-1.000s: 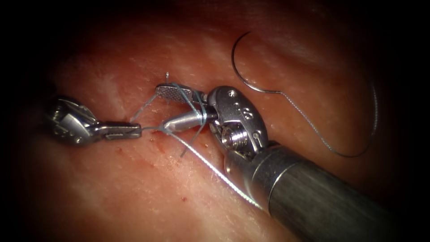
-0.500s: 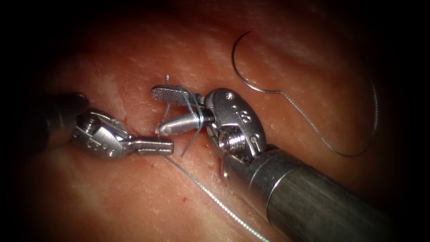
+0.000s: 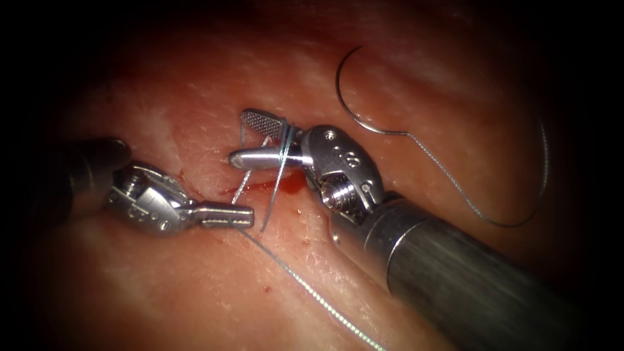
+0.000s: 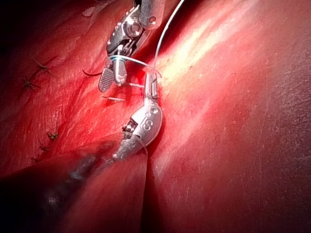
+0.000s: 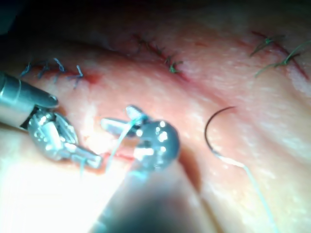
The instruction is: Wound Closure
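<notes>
My right tool [image 3: 238, 138] comes in from the lower right with its jaws open; loops of thread [image 3: 284, 146] are wound around both jaws. A short thread end [image 3: 242, 133] rises from the tissue [image 3: 195, 286] by the jaw tips. My left tool [image 3: 227, 215] lies just below and left of them, shut on the long thread [image 3: 305, 286], which runs off to the lower right. The curved needle [image 3: 343, 97] lies free on the tissue, right of the cut, held by neither tool. The left tool [image 4: 151, 90] and the right tool [image 4: 111, 77] are close together.
Red fluid [image 3: 273, 187] pools at the cut under the right tool's jaws. The needle's thread [image 3: 543, 162] sweeps in a wide arc at the far right. Earlier stitches [image 5: 170, 65] cross the tissue behind the tools.
The left tool moved right and down with the thread, ending under the right tool's jaws. The right tool's jaws turned and lifted a little. Red fluid now shows beneath them.
</notes>
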{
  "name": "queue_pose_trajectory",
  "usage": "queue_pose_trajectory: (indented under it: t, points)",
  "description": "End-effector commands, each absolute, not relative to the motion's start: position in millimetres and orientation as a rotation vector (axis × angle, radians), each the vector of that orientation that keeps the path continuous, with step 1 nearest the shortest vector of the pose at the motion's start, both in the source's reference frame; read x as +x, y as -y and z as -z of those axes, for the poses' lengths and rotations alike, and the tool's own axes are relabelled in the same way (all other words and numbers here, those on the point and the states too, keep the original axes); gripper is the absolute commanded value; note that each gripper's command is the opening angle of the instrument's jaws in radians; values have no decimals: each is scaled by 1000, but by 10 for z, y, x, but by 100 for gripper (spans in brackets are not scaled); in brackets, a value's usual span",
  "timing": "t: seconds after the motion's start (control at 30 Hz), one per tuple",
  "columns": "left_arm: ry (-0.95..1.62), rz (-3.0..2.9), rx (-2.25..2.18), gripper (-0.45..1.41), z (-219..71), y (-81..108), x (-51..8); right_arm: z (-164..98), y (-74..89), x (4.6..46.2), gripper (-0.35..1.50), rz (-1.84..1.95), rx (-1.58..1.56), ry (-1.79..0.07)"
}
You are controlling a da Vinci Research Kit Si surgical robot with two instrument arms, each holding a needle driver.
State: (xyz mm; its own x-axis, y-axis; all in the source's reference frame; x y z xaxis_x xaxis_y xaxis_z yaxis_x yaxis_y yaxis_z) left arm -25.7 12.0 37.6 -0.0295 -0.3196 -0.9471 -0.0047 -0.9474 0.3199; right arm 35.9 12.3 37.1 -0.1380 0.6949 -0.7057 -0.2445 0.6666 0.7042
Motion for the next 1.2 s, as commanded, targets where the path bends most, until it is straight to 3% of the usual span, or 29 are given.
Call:
queue_pose_trajectory:
  t: [0.03, 0.27, 0.77, 0.83, 0.87, 0.9, 0.93, 1.2]
  points:
    - [348, 2079, 2020, -45, -381, -123, -261, -381, -126, 366, 78, -862, 391, -1483]
    - [352, 2091, 2014, -45, -379, -125, -256, -395, -127, 367, 78, -963, 318, -1380]
    - [354, 2102, 2009, -45, -378, -129, -250, -407, -136, 386, 76, -983, 328, -1363]
    - [355, 2104, 2008, -45, -378, -129, -247, -408, -135, 389, 62, -975, 336, -1358]
    - [356, 2106, 2007, -45, -378, -128, -246, -408, -133, 390, 17, -960, 353, -1356]
    - [357, 2109, 2005, -45, -378, -129, -245, -409, -133, 390, -15, -953, 360, -1360]
    - [357, 2108, 2005, -45, -378, -129, -244, -409, -133, 390, -35, -953, 360, -1360]
    - [361, 2135, 1996, -45, -374, -139, -234, -410, -122, 387, -35, -923, 385, -1355]
